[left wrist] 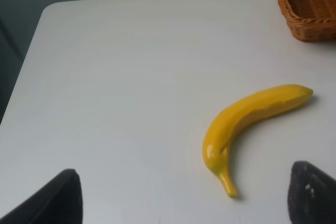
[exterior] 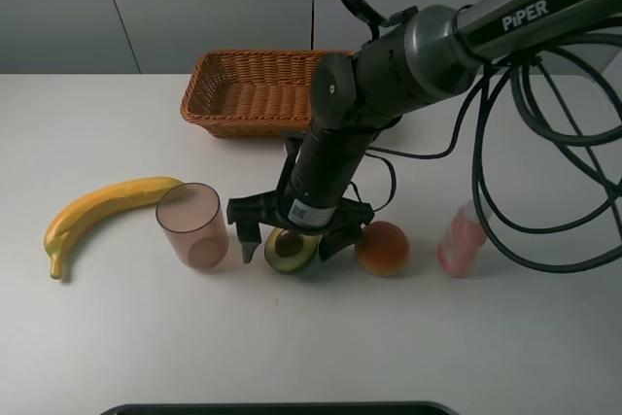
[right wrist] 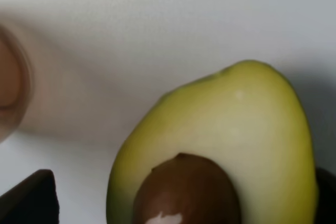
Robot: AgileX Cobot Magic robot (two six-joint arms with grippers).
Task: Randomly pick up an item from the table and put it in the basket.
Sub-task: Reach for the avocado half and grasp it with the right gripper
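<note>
The halved avocado [exterior: 290, 251] lies cut side up on the white table [exterior: 117, 337], its brown pit showing. It fills the right wrist view [right wrist: 231, 129]. My right gripper [exterior: 292, 238] is open and low over it, one finger on each side; in the right wrist view [right wrist: 176, 205] the dark fingertips [right wrist: 29, 198] stand at the frame's corners. I cannot tell whether they touch the fruit. The wicker basket [exterior: 209, 94] stands at the back, and its corner shows in the left wrist view [left wrist: 307, 9]. My left gripper [left wrist: 178, 203] is open and empty above the table.
A yellow banana [exterior: 102, 211] lies at the left, also in the left wrist view [left wrist: 247, 119]. A translucent pink cup [exterior: 192, 225] stands just left of the avocado. A red-orange fruit [exterior: 382, 247] sits just right of it, then a pink bottle [exterior: 462, 240].
</note>
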